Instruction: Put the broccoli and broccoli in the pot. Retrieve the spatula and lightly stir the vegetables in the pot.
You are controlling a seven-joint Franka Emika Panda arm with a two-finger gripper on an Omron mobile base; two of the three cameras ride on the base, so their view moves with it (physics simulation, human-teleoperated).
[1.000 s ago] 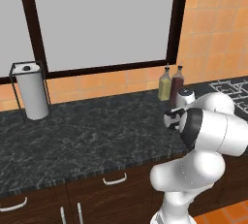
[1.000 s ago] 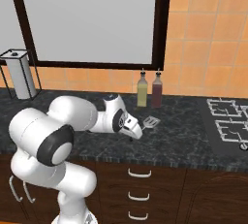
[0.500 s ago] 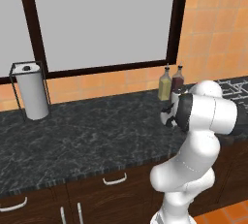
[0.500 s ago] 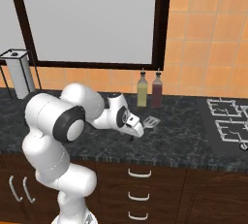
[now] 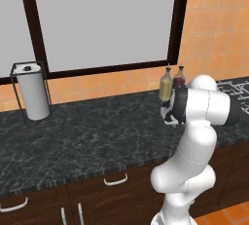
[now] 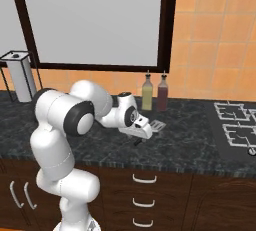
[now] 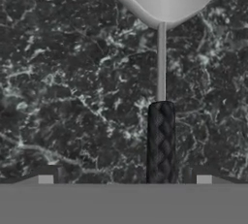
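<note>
Looks like we're at the spatula part now. The spatula point(image 7: 161, 121) is lying flat on the dark counter point(image 5: 87, 136), just in front of the two bottles point(image 6: 155, 92). The hand point(image 6: 141, 134) hovers right over its handle, jaws wide apart, gripping nothing. Grabbing and stirring are still to do.

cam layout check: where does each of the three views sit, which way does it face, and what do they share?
Left base view: behind the arm on its left, facing forward and down over the counter; white arm rises lower right; paper towel holder and two bottles by the wall.
Right base view: behind on its right; arm lower left, hand low over the spatula; stove at right.
Hand view: on the hand, looking down at the spatula's black handle between open finger tips.
Shared: base views share counter and bottles; right base and hand views share the spatula.
</note>
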